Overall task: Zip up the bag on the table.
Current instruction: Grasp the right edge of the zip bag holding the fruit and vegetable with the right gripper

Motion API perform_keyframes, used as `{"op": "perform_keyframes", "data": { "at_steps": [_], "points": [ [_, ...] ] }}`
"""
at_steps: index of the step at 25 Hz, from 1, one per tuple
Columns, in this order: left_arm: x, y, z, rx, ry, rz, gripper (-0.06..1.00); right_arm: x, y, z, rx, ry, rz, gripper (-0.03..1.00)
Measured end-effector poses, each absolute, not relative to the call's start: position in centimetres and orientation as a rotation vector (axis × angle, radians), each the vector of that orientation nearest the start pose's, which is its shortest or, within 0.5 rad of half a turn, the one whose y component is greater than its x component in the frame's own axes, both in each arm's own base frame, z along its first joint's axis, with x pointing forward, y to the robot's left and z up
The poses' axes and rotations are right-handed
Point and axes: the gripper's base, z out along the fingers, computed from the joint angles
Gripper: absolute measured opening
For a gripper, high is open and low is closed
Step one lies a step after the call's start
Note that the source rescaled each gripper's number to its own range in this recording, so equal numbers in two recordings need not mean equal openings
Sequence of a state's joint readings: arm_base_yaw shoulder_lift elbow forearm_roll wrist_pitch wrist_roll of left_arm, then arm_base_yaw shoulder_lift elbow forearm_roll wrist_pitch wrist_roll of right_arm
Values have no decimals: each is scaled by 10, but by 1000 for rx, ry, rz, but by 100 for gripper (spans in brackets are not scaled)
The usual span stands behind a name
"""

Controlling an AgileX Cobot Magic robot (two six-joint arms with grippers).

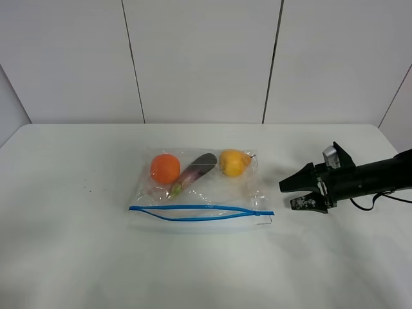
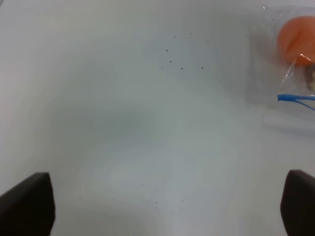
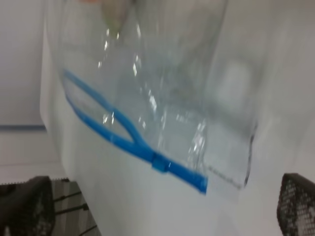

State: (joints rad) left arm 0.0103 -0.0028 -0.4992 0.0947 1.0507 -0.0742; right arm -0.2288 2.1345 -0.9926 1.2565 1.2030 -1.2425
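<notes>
Clear plastic bag (image 1: 199, 190) flat on white table (image 1: 64, 257), roughly midway between left and right edges, closer to far edge than to the near side of the exterior view. Inside, in a row along the bag's far side: orange (image 1: 165, 168) toward left edge, eggplant (image 1: 196, 170) in the middle and tilted, pear (image 1: 234, 162) toward right edge. Blue zipper strip (image 1: 199, 211) along the side facing the near edge. Two tracks gaping apart over most of the length, joined only at the end toward the right edge, so not zipped. Small blue slider (image 3: 160, 163) at that join in the right wrist view, blurred.

Right end effector (image 1: 288, 196) low over table, just beside the bag's right-hand end, apart from it, pointing at it. Fingers spread wide, nothing between them. Black arm coming in from the right edge.

Left end effector (image 2: 162, 204) out of the exterior view. In left wrist view, two dark fingertips far apart at the picture's corners, wide open, holding nothing, over bare table. Bag corner with orange and strip end near, not touched. Tiny dark specks (image 2: 177, 59) on table between left edge and bag
</notes>
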Motion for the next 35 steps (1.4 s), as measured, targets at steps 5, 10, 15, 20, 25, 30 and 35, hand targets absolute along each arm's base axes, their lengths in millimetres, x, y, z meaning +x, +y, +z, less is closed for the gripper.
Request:
{"op": "perform_keyframes", "data": {
  "at_steps": [5,10,15,20,25,30,35],
  "points": [
    [-5,7,278,-90,2028,73,100,331,34,94,-217,2541,1544,100],
    [-5,7,278,-90,2028,73,100,332,37,94,-214,2543,1538,100],
    [-5,7,278,-90,2028,73,100,333,45,87,-175,2545,1561,100],
    [-5,7,278,-90,2028,73,100,333,62,76,-151,2556,1607,100],
    [-5,7,278,-90,2028,73,100,335,62,74,-117,2537,1606,100],
    [-5,7,278,-90,2028,73,100,336,62,75,-109,2530,1608,100],
    [-5,7,278,-90,2028,73,100,336,62,75,-111,2531,1607,84]
  ]
}}
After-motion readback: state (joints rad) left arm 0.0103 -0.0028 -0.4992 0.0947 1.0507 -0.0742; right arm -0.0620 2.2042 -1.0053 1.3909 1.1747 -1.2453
